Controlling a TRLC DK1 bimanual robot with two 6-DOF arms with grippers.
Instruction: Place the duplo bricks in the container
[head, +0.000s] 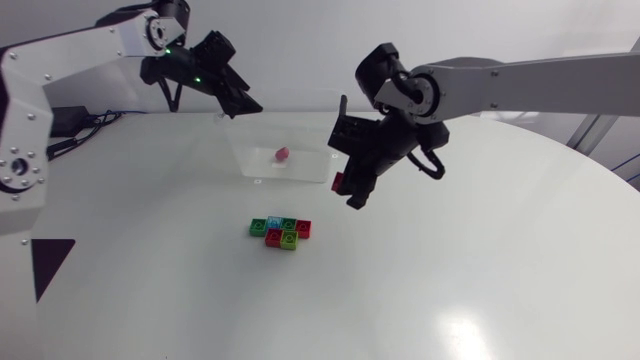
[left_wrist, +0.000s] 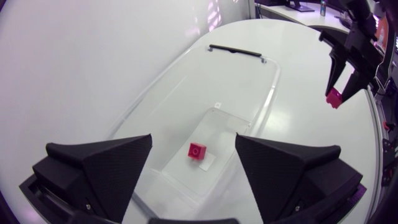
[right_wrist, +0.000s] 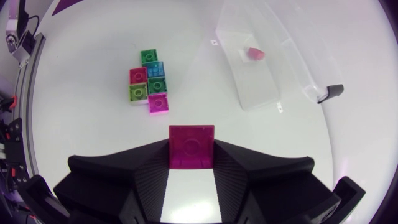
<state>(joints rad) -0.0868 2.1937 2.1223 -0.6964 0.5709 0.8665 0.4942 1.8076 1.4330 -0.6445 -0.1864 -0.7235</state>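
Just off the container's (head: 250, 150) right end, the right arm's fingers (head: 356, 188) hang above the desk (head: 480, 270), clamped from two sides on a magenta brick (head: 340, 183). The brick is not yet over the clear walls. In the right wrist view the opening lies ahead of the fingers and off to one side, its long axis running away from them, so the near short end is the closest rim. One pink brick (head: 283, 154) already lies on the container floor. Six more in mixed colours sit packed in a cluster (head: 281, 232) on the desk, near the container's front wall but apart from it. The left arm's fingers (head: 238, 98) are spread wide and empty above the container's far left end. The right arm is plainly the nearer one for the drop; a short carry over the rim looks enough before release.
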